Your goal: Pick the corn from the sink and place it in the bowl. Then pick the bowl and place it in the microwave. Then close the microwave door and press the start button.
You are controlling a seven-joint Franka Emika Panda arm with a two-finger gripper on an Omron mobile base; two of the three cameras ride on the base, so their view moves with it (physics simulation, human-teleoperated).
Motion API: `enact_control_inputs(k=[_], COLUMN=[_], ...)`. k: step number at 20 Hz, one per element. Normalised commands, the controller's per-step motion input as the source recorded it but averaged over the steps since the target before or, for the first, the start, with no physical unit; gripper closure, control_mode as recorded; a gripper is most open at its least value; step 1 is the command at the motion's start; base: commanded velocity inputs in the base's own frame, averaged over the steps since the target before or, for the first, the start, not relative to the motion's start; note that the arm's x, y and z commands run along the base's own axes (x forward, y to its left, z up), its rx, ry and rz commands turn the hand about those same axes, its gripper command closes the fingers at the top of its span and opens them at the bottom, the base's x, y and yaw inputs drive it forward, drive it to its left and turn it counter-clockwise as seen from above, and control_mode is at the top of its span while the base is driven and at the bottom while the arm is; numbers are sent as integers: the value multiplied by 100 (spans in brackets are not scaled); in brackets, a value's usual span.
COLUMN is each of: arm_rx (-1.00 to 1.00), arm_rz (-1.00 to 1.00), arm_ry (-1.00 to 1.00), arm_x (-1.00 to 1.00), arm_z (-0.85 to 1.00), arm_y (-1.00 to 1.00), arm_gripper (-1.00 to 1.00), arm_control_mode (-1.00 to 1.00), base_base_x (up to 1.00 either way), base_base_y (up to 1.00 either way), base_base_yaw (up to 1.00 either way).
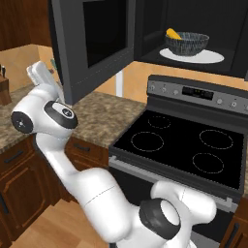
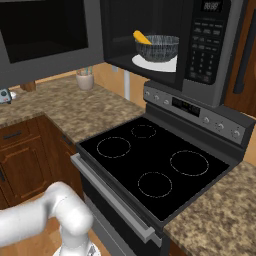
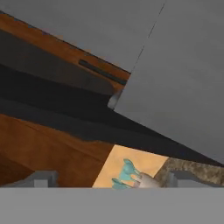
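Note:
The microwave (image 2: 210, 45) hangs open above the stove. Inside it, the dark ribbed bowl (image 1: 186, 43) (image 2: 157, 48) stands on the white turntable plate (image 1: 213, 57). The yellow corn (image 1: 173, 34) (image 2: 141, 37) lies in the bowl, leaning on its left rim. The microwave door (image 1: 92, 43) (image 2: 45, 35) is swung wide to the left. My white hand (image 1: 42, 76) is raised just left of the door's outer face. In the hand view my gripper (image 3: 113, 180) is open with nothing between its fingertips, and the door's grey panel (image 3: 183, 87) is close ahead. The sink is out of view.
A black glass-top stove (image 1: 184, 145) sits under the microwave, with granite counter (image 1: 92, 116) to its left. A cup of utensils (image 2: 85, 79) stands by the back wall, and a knife block (image 1: 4, 87) at the far left. Wooden cabinets (image 2: 20, 160) lie below.

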Motion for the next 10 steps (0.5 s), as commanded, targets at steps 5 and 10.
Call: enact_control_inputs(k=[5,10], arm_rx=[16,21], arm_rz=[-1,0], arm_ry=[-10,-6], arm_x=[-25,-9], arm_z=[0,0], arm_y=[-90,-100], arm_gripper=[-100,-100], arm_control_mode=[-100,-100], base_base_x=[0,0], base_base_y=[0,0], base_base_yaw=[0,0])
